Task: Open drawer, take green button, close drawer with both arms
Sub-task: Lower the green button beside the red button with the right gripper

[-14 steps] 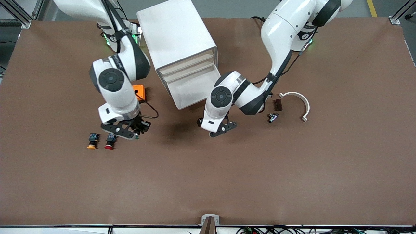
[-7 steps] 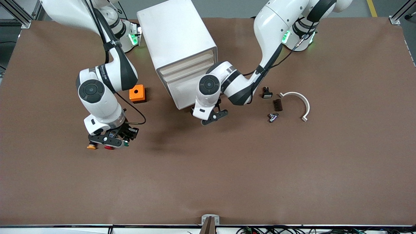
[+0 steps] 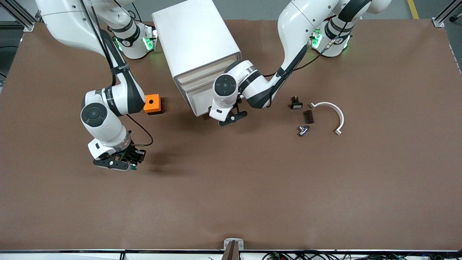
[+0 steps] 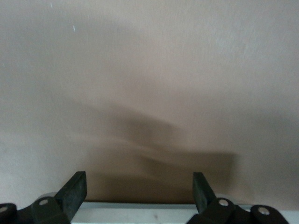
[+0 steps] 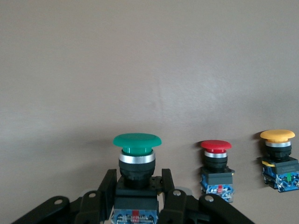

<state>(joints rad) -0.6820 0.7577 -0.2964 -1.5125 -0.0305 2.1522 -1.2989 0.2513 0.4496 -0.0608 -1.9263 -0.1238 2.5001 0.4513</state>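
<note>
The white cabinet [image 3: 195, 39] has its drawer [image 3: 197, 104] pulled out, a shallow white tray. My left gripper [image 3: 231, 118] is open at the drawer's front. In the left wrist view the drawer's white edge [image 4: 140, 212] lies between the spread fingers of the left gripper [image 4: 139, 189]. My right gripper [image 3: 119, 164] is low over the table toward the right arm's end, shut on the green-capped button [image 5: 137, 154], which points cap outward. In the front view only a green speck of the button [image 3: 134, 167] shows.
A red-capped button [image 5: 216, 168] and a yellow-capped one [image 5: 279, 158] lie on the table beside the held button. An orange box [image 3: 152, 104] sits by the cabinet. A small black part [image 3: 296, 103], a brown block [image 3: 308, 116], a metal fitting [image 3: 303, 130] and a white curved piece [image 3: 339, 112] lie toward the left arm's end.
The right gripper carried the green button lower, still near the red and yellow buttons. The left gripper moved up to the drawer's front; the drawer sticks out slightly less.
</note>
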